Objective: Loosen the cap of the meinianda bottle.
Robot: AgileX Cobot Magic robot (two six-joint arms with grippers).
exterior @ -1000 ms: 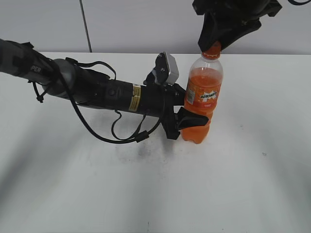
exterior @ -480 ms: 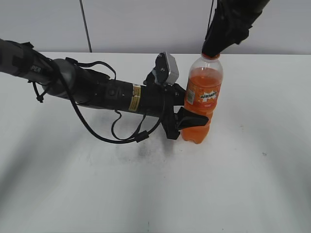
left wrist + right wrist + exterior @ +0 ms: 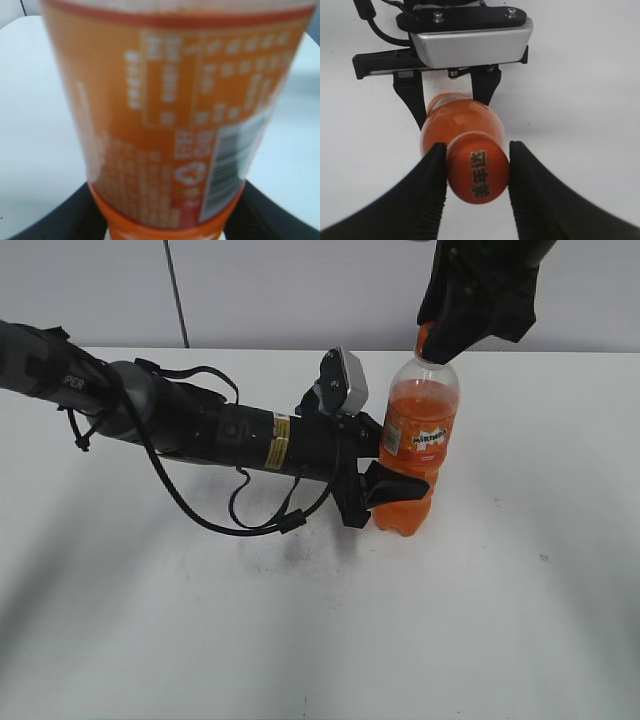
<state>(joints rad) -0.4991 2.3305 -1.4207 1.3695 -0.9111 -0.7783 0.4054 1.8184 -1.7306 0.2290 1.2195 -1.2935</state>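
The meinianda bottle (image 3: 420, 440) stands upright on the white table (image 3: 480, 620), full of orange liquid. My left gripper (image 3: 400, 485) reaches in from the left and is shut on its waisted lower body. The left wrist view is filled by the blurred orange label (image 3: 180, 100), with a black finger (image 3: 65, 217) at each bottom corner. My right gripper (image 3: 442, 338) comes down from above and is shut on the orange cap (image 3: 424, 340). In the right wrist view the cap (image 3: 479, 172), with dark print on top, sits between both black fingers (image 3: 427, 190), which touch its sides.
The left arm (image 3: 200, 425) with looping black cables lies across the table's left half. A grey wall (image 3: 300, 290) runs behind the table's far edge. Bare white tabletop spreads in front of and to the right of the bottle.
The right gripper has turned about the cap over the last second; a sliver of orange cap now shows at its left side. Bottle and left arm have stayed put.
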